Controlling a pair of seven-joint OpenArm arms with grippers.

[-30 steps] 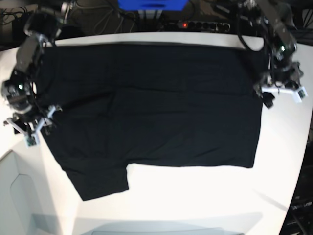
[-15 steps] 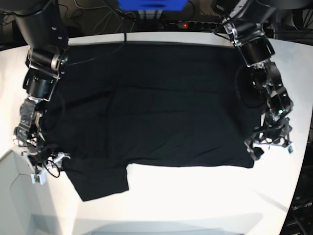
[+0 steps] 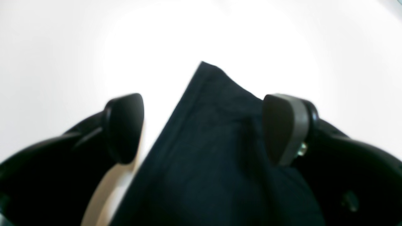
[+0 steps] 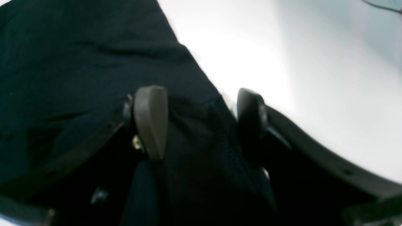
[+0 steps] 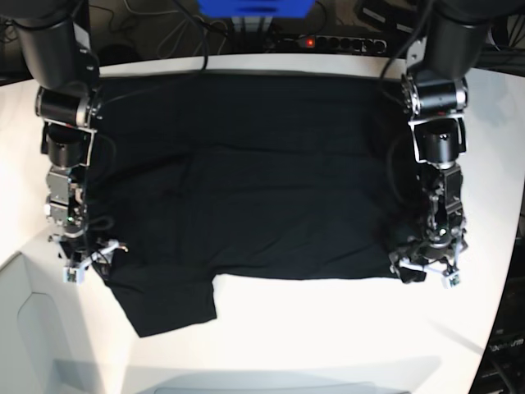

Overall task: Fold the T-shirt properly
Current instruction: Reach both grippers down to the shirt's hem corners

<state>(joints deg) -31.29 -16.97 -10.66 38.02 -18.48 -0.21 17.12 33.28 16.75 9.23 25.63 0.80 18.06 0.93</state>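
White tabletop (image 5: pixel 328 328) fills the scene, with cables and a power strip along its far edge. Spread flat over most of it lies the large plain black short-sleeved cloth T-shirt (image 5: pixel 254 180), one sleeve jutting toward the near edge.

Both black-and-silver arms reach down to the shirt's near corners. The left gripper (image 5: pixel 426 269) sits at the hem corner on the base view's right; its wrist view shows the jaws wide apart with that pointed corner (image 3: pixel 207 103) lying between the pads (image 3: pixel 124 127). The right gripper (image 5: pixel 82 261) sits at the opposite edge by the sleeve, jaws apart and straddling a stitched edge (image 4: pixel 201 125).

This looks like the grasping step before a fold. Next, both jaws need to close on the cloth together, catching every layer, before lifting.
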